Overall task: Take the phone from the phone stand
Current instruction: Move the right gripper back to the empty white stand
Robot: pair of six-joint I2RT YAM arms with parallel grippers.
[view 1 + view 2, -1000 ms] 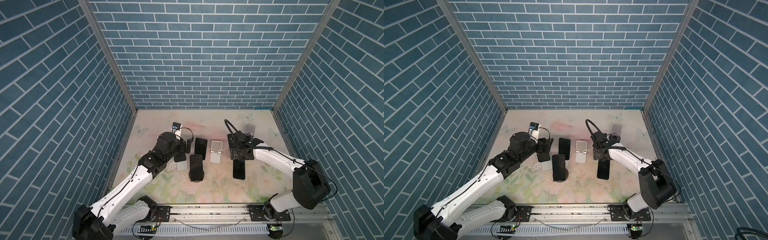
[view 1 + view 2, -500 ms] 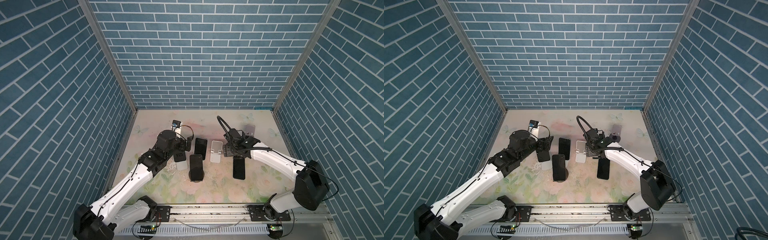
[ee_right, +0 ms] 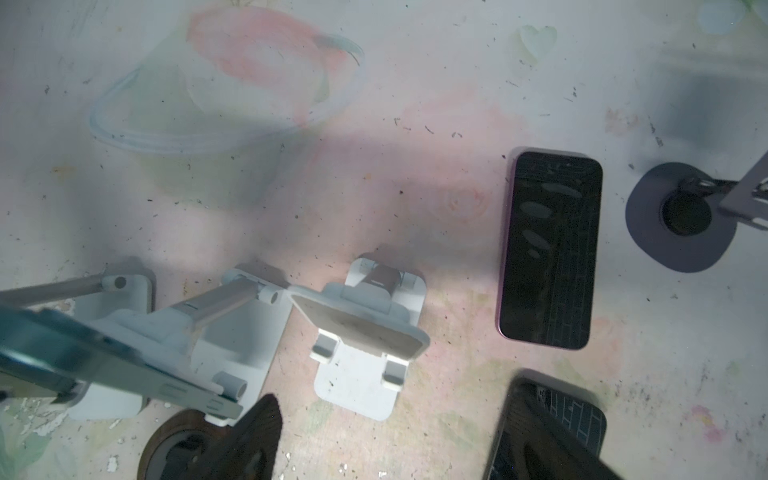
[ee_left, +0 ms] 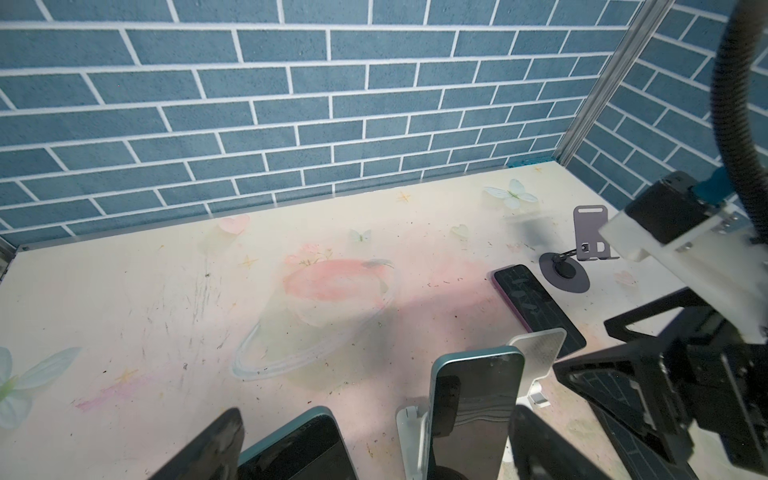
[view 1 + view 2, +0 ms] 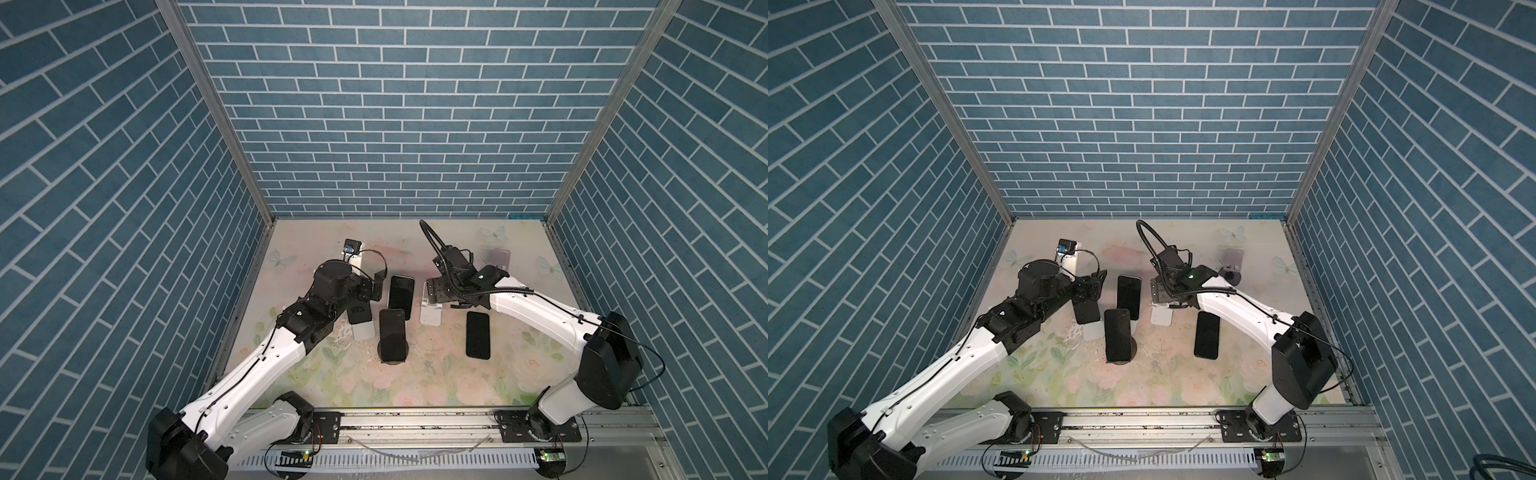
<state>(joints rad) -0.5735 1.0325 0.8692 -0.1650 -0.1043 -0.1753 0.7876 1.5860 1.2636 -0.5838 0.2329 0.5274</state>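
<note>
Right gripper (image 5: pixel 438 291) has swung left over the empty stand (image 5: pixel 431 321), jaws wide; left gripper (image 5: pixel 376 287), wide too, hovers by a phone (image 5: pixel 360 312): probably stiff, slick, fragile, so pinch its long edges.

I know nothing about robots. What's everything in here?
propped phones: 3, dark, on stands left of centre
flat phones: 2, one pink-edged, one black, table right of centre
white stands: 3, white, two holding phones, one empty mid-table
black stand: 1, black, under front phone
grey stand: 1, grey, empty, back right
table: 1, pale floral, underneath
walls: 3, blue brick, around
arms: 2, white-black, front corners
left hand: 1, black, open by leftmost phone
right hand: 1, black, open above empty stand
</note>
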